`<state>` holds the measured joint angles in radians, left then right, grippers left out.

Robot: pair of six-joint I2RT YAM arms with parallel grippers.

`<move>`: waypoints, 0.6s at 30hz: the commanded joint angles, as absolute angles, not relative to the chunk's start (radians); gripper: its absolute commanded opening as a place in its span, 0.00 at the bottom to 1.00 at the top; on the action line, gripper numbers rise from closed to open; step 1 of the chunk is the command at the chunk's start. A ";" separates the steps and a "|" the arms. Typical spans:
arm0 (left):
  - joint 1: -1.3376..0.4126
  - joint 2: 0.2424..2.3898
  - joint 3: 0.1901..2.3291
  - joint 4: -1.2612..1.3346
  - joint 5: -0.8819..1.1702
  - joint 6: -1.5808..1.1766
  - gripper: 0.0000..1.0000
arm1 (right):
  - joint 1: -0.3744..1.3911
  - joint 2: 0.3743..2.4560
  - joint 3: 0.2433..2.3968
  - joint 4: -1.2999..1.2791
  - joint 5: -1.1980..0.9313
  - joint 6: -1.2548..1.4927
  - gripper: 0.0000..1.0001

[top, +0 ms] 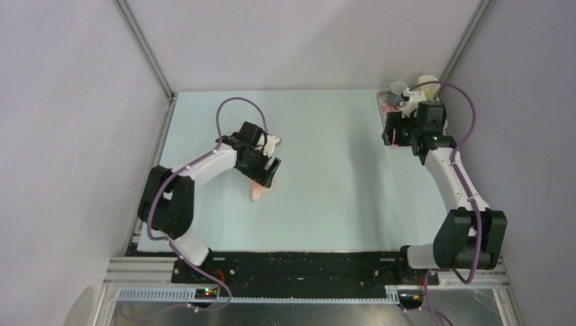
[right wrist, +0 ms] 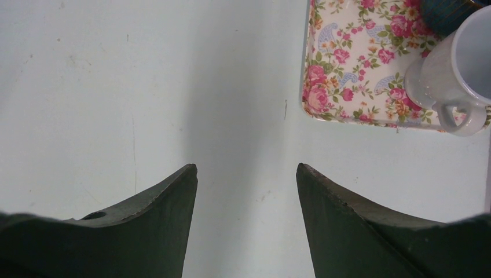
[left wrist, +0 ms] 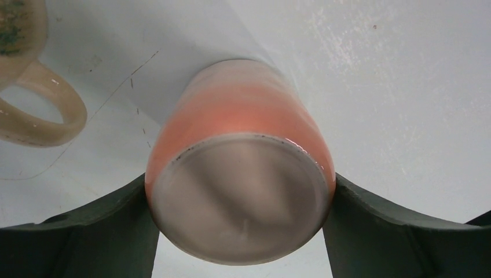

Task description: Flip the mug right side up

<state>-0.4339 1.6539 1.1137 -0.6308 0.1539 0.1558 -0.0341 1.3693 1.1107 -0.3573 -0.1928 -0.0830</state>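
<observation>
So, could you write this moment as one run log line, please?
left claw: closed on orange mug, base facing camera | right claw: open, empty, near floral tray

mug (left wrist: 240, 174) within left tool (top: 265, 175), tray (right wrist: 347, 69) at far right, cup (right wrist: 449, 69) on tray

Overhead view spans the table (top: 326, 204) — wrist views sit close above it, left facing the mug (left wrist: 240, 197).
</observation>
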 commanded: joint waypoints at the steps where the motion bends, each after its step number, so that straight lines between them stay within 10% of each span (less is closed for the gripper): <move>1: -0.440 1.665 1.196 -0.629 0.220 0.189 0.01 | -0.024 1.338 1.110 -0.315 -0.214 -0.104 0.69; 18: -0.440 1.573 1.512 -0.663 0.517 0.135 0.00 | -0.020 1.267 1.112 -0.255 -0.494 -0.047 0.68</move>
